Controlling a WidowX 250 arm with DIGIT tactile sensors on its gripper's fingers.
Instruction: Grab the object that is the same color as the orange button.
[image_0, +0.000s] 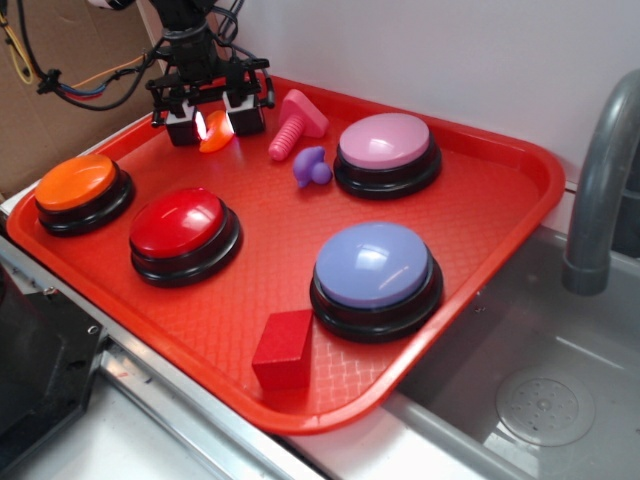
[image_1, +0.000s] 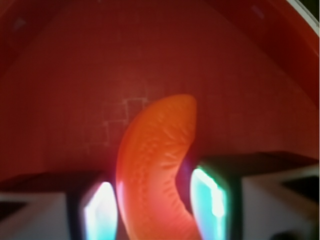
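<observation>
While distant outside, orange crescent (image_1: 157, 170) between tool (image_1: 155, 205) fingers up close.

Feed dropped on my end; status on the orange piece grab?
Pincer straddling orange crescent, fingers either side, closure unconfirmed. Crescent at tray's back edge. Pink screw nearby, not obstructing.

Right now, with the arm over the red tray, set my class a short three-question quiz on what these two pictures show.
1. True or false: the hand is at the near edge of the tray.
2. How many round buttons sit on the tray?
3. Which lies between the fingers? A) the pink screw B) the orange crescent C) the red block

Key: 1 false, it is at the far edge. 2 four: orange, red, pink, lilac. 3 B.
</observation>
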